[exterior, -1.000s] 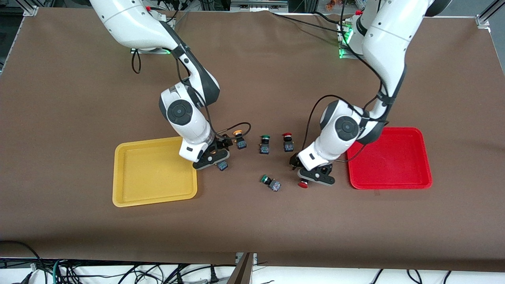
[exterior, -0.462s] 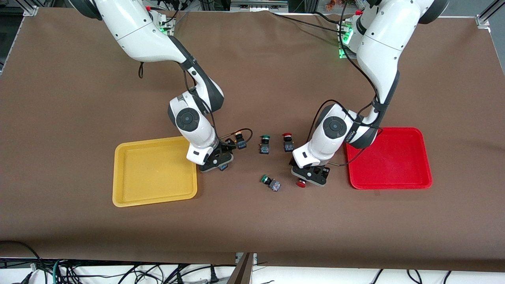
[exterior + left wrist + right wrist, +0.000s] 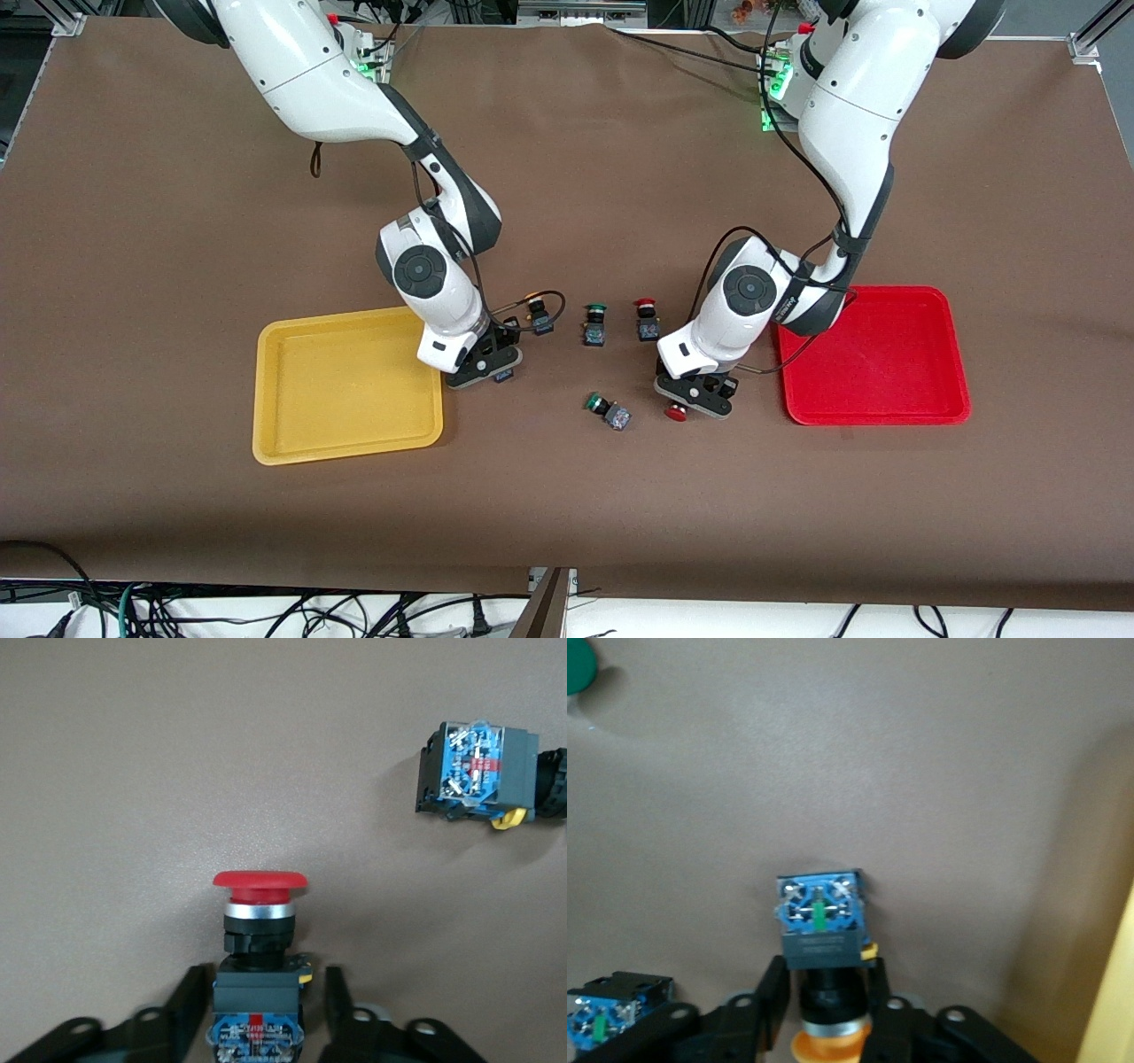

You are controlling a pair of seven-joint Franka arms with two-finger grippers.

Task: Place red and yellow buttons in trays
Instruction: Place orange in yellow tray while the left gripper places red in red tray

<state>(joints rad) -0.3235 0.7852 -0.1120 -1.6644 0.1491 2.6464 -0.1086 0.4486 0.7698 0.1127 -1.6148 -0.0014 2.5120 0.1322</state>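
My left gripper (image 3: 695, 397) is down on the table beside the red tray (image 3: 873, 354). In the left wrist view it (image 3: 261, 981) is open, and its fingers (image 3: 190, 1005) straddle a red button (image 3: 259, 930) with a gap on each side. That button's red cap (image 3: 676, 412) shows in the front view. My right gripper (image 3: 485, 363) is low beside the yellow tray (image 3: 337, 390). It (image 3: 826, 973) is closing on an orange-yellow button (image 3: 822, 943). A second orange-yellow button (image 3: 538, 312) and a second red one (image 3: 646, 319) stand between the arms.
Two green-capped switches are between the arms, one upright (image 3: 595, 321) and one on its side (image 3: 607, 410) close to my left gripper. Another switch body (image 3: 483, 771) shows in the left wrist view. The yellow tray's rim (image 3: 1121, 992) edges the right wrist view.
Both grippers have come down and shifted slightly toward the table's middle, settling around their buttons. The buttons have stayed on the table.
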